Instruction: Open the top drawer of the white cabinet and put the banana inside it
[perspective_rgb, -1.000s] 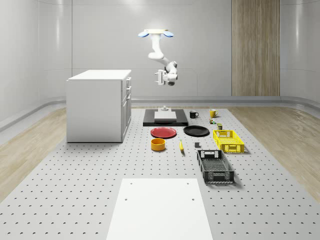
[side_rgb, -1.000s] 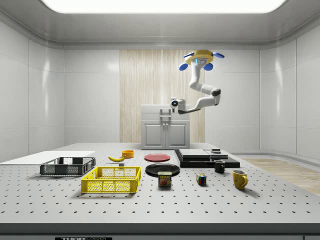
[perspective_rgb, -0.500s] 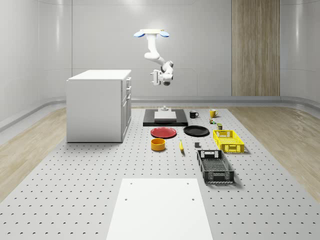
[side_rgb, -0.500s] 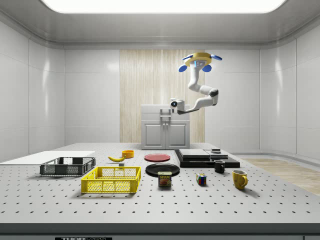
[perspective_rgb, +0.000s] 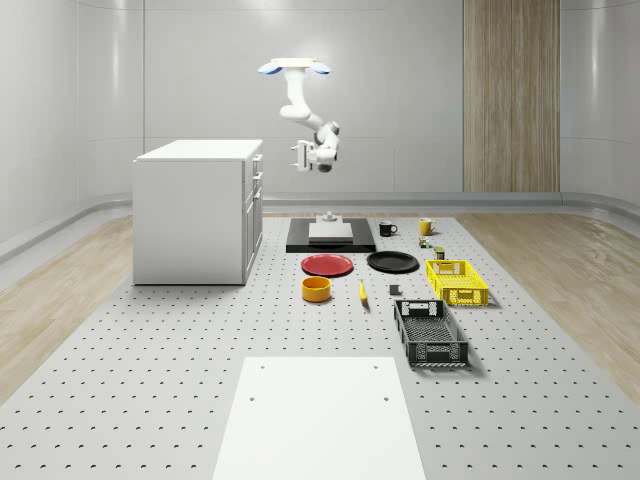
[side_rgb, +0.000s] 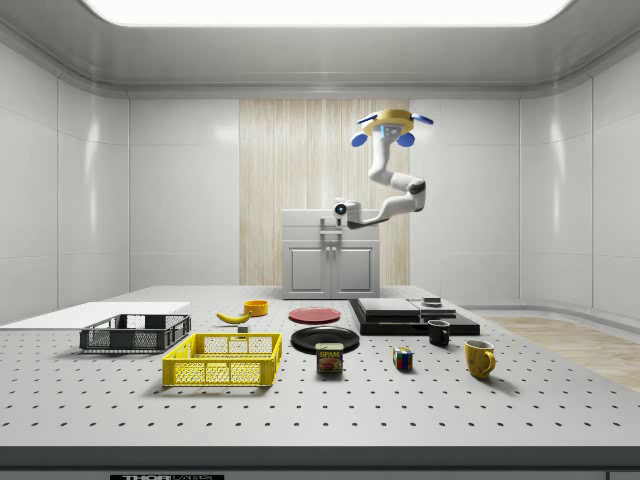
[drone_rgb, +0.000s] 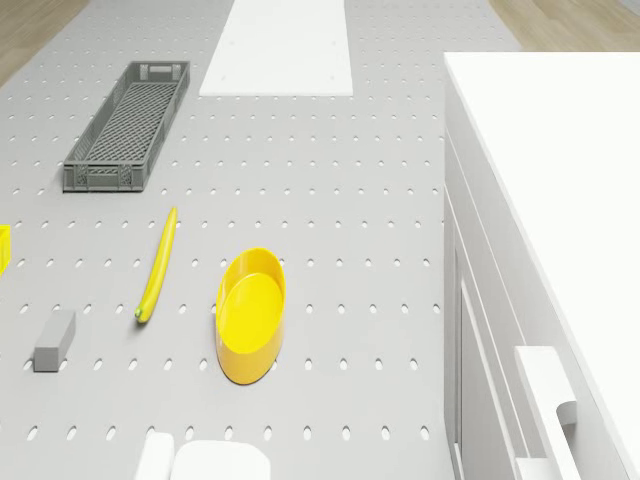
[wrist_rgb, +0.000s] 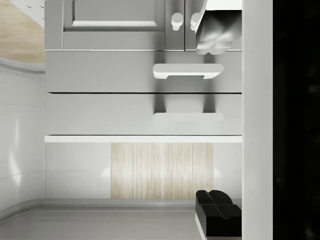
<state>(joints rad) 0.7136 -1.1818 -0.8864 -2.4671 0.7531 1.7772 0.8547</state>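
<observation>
Zero cargo between the parted jaws of the gripper (perspective_rgb: 299, 158), held out on the arm toward the front of the white cabinet (perspective_rgb: 195, 210), level with its upper drawers and short of touching them. Hovering above, on the drone (perspective_rgb: 294, 68), over the counter (perspective_rgb: 150, 350) between the cabinet and a black slab (perspective_rgb: 330, 245). Seen from the wrist, top drawer (wrist_rgb: 145, 114) shut flush. Lying well apart from the cabinet on the counter, the banana (drone_rgb: 158, 265), between a yellow bowl (drone_rgb: 250, 312) and a small grey block (drone_rgb: 54, 340), near a grey crate (drone_rgb: 130, 125).
</observation>
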